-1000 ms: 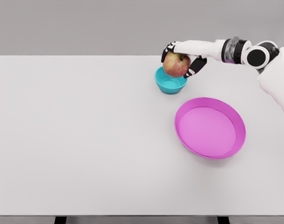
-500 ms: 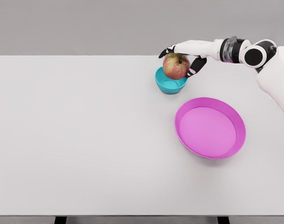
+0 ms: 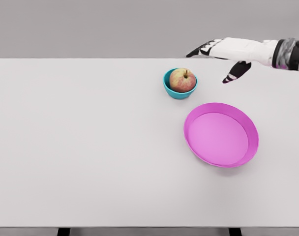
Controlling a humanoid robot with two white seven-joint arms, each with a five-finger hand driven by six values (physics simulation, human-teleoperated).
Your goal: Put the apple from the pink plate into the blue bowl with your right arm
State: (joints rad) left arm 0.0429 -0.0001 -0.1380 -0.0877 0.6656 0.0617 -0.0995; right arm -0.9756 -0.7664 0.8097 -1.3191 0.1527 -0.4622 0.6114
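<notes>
Smooth-skinned apple point(image 3: 182, 80), matt plastic-looking blue bowl point(image 3: 171, 89) and pink plate point(image 3: 253, 133), on a matt white table point(image 3: 85, 147).

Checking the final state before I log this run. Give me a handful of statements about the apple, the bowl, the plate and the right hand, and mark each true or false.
1. The apple sits inside the blue bowl. True.
2. The right hand is gripping the apple. False: the hand is open, off to the right of the bowl, holding nothing.
3. The pink plate has nothing on it. True.
4. The bowl stands on the plate. False: it stands on the white table, apart from the plate and farther back.
5. The left hand rests beside the plate. False: no left hand is in view.
</notes>
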